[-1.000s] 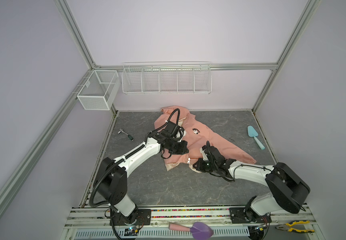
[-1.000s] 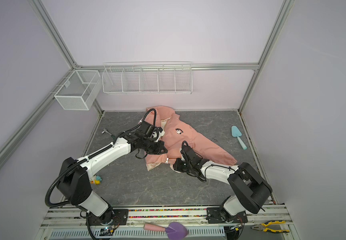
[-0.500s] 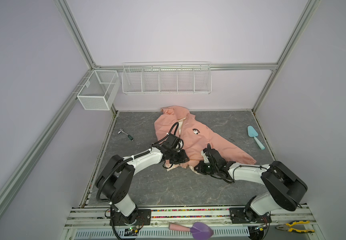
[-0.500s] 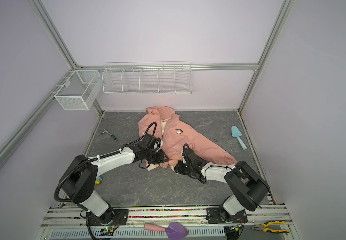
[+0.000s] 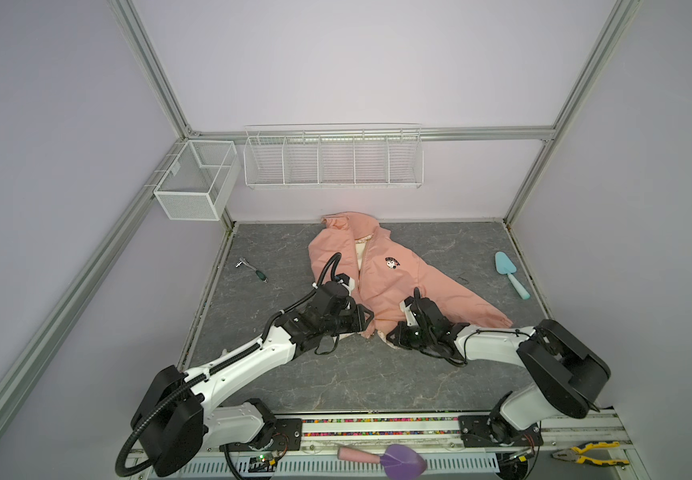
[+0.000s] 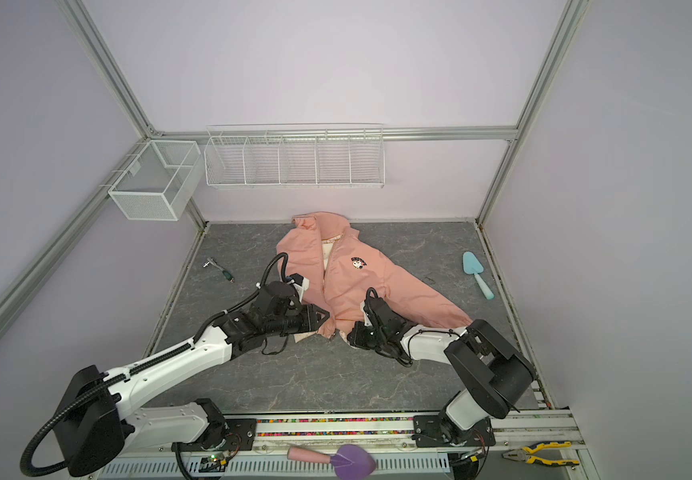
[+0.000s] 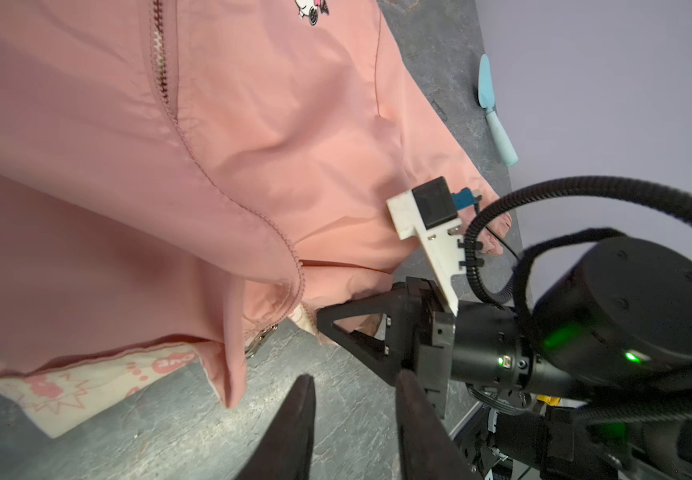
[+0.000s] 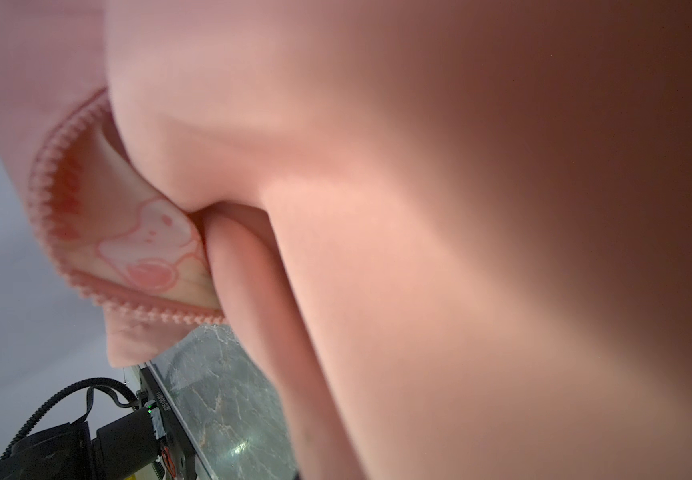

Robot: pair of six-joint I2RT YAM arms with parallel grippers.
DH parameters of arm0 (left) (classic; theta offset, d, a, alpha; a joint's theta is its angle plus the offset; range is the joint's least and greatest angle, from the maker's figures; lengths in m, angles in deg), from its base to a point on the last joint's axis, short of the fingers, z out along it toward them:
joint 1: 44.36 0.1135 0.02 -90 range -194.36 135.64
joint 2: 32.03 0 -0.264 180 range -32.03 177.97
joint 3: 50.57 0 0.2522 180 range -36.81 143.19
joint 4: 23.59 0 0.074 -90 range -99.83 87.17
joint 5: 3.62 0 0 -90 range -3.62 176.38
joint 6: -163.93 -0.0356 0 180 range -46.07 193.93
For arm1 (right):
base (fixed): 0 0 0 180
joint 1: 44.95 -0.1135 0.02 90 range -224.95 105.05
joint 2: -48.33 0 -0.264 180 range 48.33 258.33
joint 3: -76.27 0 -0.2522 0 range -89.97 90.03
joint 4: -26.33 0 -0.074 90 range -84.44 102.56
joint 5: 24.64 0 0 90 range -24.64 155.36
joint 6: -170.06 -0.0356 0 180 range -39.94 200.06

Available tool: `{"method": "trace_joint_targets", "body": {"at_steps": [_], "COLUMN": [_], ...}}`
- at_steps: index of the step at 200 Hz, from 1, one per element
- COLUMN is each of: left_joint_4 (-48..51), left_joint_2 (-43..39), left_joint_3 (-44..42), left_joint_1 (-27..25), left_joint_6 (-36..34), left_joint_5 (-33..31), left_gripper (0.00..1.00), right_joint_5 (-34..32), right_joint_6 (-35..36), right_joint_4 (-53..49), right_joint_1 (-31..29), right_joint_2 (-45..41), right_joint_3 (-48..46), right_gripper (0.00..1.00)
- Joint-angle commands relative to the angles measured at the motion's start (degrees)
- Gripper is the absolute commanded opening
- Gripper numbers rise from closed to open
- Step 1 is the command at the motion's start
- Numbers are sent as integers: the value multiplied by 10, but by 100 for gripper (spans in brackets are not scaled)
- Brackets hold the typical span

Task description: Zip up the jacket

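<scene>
Hem of salmon-pink hooded jacket (image 7: pixel 252 145) clenched in right pincer (image 7: pixel 324 323); left pincer (image 7: pixel 354 378) released, empty. Best: centre over silver zipper pull (image 7: pixel 259 341), pinch squarely.

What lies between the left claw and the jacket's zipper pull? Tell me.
Only bare gray table, seen in the left wrist view: the open left claw sits near the zipper pull at the jacket's bottom hem.
</scene>
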Motion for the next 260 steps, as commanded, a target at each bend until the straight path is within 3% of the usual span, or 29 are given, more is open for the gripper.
{"method": "trace_joint_targets", "body": {"at_steps": [1,14,31,44,56,59,61,99,124,145,158,187,201,214,260], "left_joint_4": [-13,-25,-42,-63,-110,-121,-126,-196,-161,-145,-110,-60,-57,-63,-110], "left_joint_2": [-58,-98,-144,-166,-185,-189,-192,-219,-240,-250,-250,-212,-192,-180,-144], "left_joint_3": [-13,-18,-28,-40,-62,-66,-69,-122,-134,-137,-128,-131,-146,-162,-221], "left_joint_1": [1,0,0,1,0,1,1,1,7,10,20,25,20,1,-43], "left_joint_6": [-36,-50,-57,-49,-52,-56,-57,-12,18,-6,-10,47,73,85,108], "left_joint_5": [-84,-105,-155,-209,-214,-212,-213,-253,-282,-250,-199,-83,-44,-34,-40], "left_gripper": [40,52,77,82,85,97,100,99,99,100,94,80,83,89,87], "right_joint_5": [3,-1,-5,-6,-8,-8,-7,-7,-7,-5,-5,-6,-5,-6,-12], "right_joint_6": [4,8,13,16,21,22,22,30,31,31,31,29,28,28,25], "right_joint_4": [-5,-12,-21,-27,-36,-37,-38,-50,-52,-52,-52,-50,-50,-51,-59], "right_joint_1": [4,4,4,4,4,4,4,4,4,4,4,4,4,4,4], "right_joint_2": [-10,-18,-26,-30,-32,-32,-33,-33,-34,-35,-36,-37,-38,-40,-56], "right_joint_3": [-6,-6,-3,1,8,9,10,26,30,28,27,24,24,23,16], "right_gripper": [6,6,6,6,6,6,6,6,6,6,6,6,6,6,6]}}
